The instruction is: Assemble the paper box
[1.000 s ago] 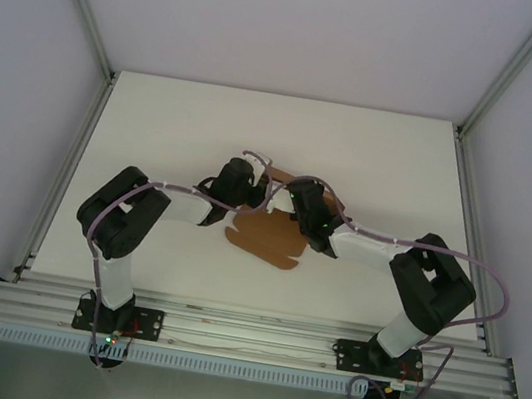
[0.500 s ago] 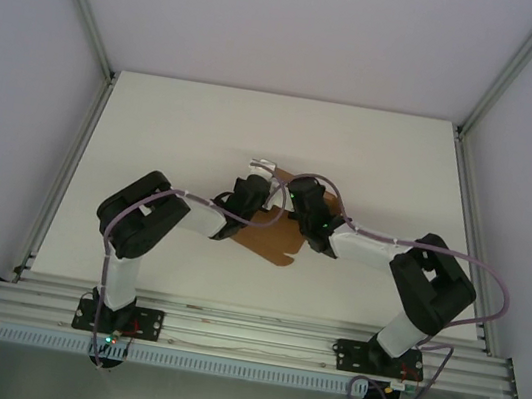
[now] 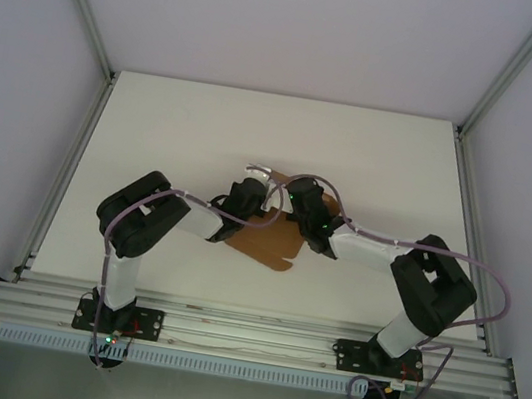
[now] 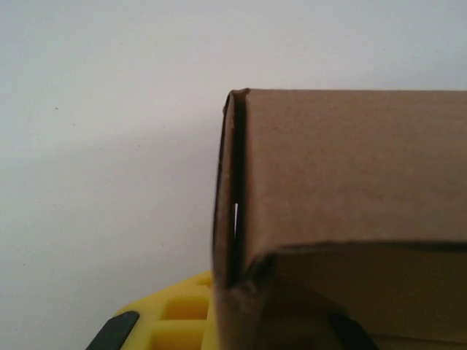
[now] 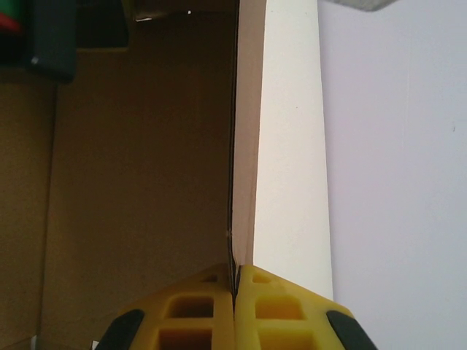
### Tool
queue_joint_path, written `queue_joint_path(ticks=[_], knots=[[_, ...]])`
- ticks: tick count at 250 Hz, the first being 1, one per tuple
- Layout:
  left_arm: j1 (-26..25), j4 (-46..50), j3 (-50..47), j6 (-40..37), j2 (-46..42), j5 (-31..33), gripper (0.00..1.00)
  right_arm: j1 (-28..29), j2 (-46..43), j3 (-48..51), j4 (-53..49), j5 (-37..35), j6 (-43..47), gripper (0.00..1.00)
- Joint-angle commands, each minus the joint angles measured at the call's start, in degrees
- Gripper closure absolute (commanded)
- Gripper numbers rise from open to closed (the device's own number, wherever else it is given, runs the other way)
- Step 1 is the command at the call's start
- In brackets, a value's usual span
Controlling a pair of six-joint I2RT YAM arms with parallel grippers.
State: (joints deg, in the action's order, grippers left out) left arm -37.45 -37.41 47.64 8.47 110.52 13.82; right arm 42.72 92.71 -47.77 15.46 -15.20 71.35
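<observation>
Pinch: right jaws closed on paper box [image 5: 146, 182] wall, yellow pads [image 5: 252, 281] meeting on thin edge. Wall runs straight ahead from pinch.
Other side: left jaws at folded corner, one yellow pad [image 4: 193, 292] outside wall. Jaws closed on box wall.
Box sits mid-table [image 3: 177, 125], between both wrists, arms equally near.
Long axis far-to-near; flat rounded flap points toward arm bases.
Judgement: next fold turns on upright wall just ahead of left jaws.
</observation>
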Motion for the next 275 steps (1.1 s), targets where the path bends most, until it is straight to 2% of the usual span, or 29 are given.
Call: queue_joint_path(ticks=[1, 4, 16, 22, 34, 45, 49, 51, 76, 99, 121, 142, 169, 197, 275], knots=[[1.0, -0.4, -0.2, -1.0, 0.4, 0.5, 1.0, 0.4, -3.1, 0.6, -6.4, 1.2, -4.6, 0.91], [1.0, -0.5, -0.3, -1.1, 0.3, 0.4, 1.0, 0.4, -3.4, 0.5, -6.6, 1.1, -5.0, 0.88], [1.0, -0.6, -0.7, -1.9, -0.2, -0.2, 1.0, 0.2, -4.8, 0.4, -7.7, 0.9, -6.8, 0.63], [1.0, -1.0, -1.1, -2.4, -0.4, -0.5, 1.0, -0.1, -5.6, 0.1, -9.3, 1.2, -7.8, 0.56], [1.0, -2.0, -1.9, -2.7, -0.8, -1.1, 1.0, -0.7, -7.3, -0.5, -13.0, 2.1, -9.6, 0.24], [1.0, -2.6, -2.5, -3.7, -0.8, -2.0, 1.0, -1.2, -9.2, -0.4, -14.7, 2.9, -11.2, 0.13], [1.0, -2.9, -2.7, -4.0, -0.9, -2.2, 1.0, -1.3, -10.0, -0.2, -15.2, 3.5, -11.7, 0.02], [1.0, -2.9, -2.7, -4.1, -0.9, -2.2, 1.0, -1.4, -10.4, 0.0, -15.4, 3.7, -11.9, 0.0], [1.0, -3.8, -3.4, -4.8, -0.8, -3.9, 1.0, -2.7, -16.8, 2.2, -17.3, 9.0, -15.3, 0.0], [1.1, -5.5, -4.2, -5.2, -0.8, -6.2, 1.0, -5.4, -23.7, 4.0, -19.3, 17.6, -20.1, 0.0], [1.1, -8.5, -5.6, -6.0, -2.4, -8.5, 1.0, -9.1, -28.9, 6.8, -14.7, 24.7, -26.0, 0.0], [1.0, -12.6, -7.1, -6.8, -2.3, -11.5, 1.0, -12.4, -30.1, 5.7, -11.1, 26.9, -35.5, 0.0], [1.0, -14.9, -7.8, -8.0, -1.9, -14.7, 1.0, -15.6, -26.4, -0.7, -13.4, 29.7, -44.8, 0.0], [1.0, -17.3, -8.1, -8.0, -1.5, -15.6, 1.0, -16.1, -18.3, -7.9, -16.8, 31.4, -48.6, 0.0], [1.0, -19.1, -7.6, -7.1, 1.2, -15.7, 1.0, -15.8, 0.5, -19.2, -19.7, 38.4, -47.6, 0.0]])
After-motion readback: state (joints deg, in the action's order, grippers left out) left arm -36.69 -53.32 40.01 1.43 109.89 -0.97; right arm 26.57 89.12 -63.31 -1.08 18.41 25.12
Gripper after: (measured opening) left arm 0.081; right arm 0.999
